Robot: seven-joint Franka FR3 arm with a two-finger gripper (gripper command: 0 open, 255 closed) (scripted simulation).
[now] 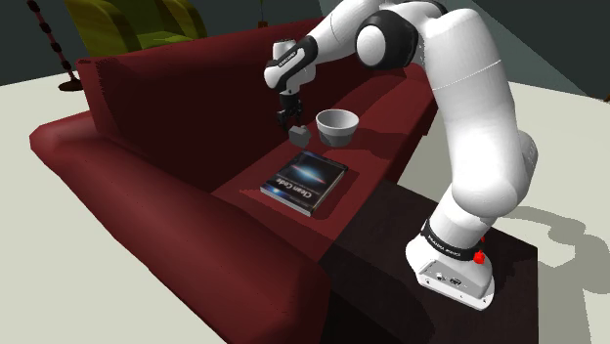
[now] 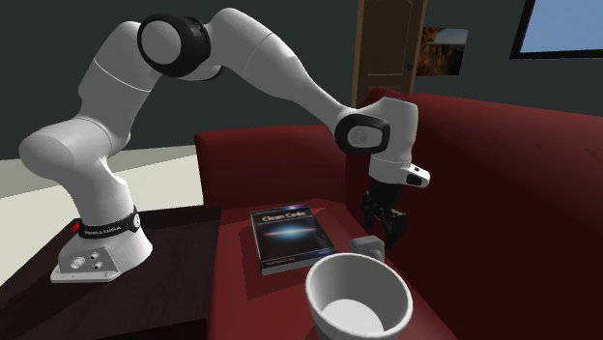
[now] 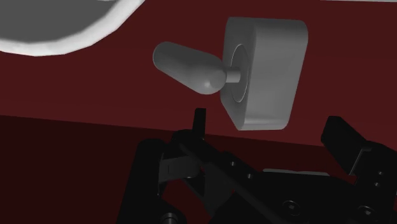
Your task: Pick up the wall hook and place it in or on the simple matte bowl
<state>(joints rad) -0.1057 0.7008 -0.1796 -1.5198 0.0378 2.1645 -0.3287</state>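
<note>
- In the wrist view, the black fingers (image 3: 341, 135) are seen standing wide apart, and nothing is clasped between them.
- Just beyond the fingertips, the grey wall hook (image 3: 262, 70) is seen lying on the dark red sofa seat (image 3: 95, 89). Its blocky base faces the camera, and its rounded peg is turned toward the side where the bowl's rim shows.
- In the second exterior view, the pale bowl (image 2: 329, 275) is placed nearest the camera, at the lower middle of the frame, upright on the seat.
- Just behind the bowl, the wall hook is found at the centre right of the frame. In the shoulder view it is seen just beside the bowl, apparently with a small gap.
- The gripper (image 2: 384, 230) is held directly over the hook, pointed down. The hook is small in both exterior views, so it cannot be told there whether a fingertip touches it.
- A dark-covered book (image 2: 287, 237) is laid flat on the seat at the frame's centre, near the hook.
- The white arm (image 2: 261, 58) is arched across the upper left of the frame from its base on the dark stand (image 2: 174, 227).
- Farthest off, a wooden door (image 2: 389, 43), a framed picture (image 2: 445, 48) and a window (image 2: 565, 27) are seen along the top right.
</note>
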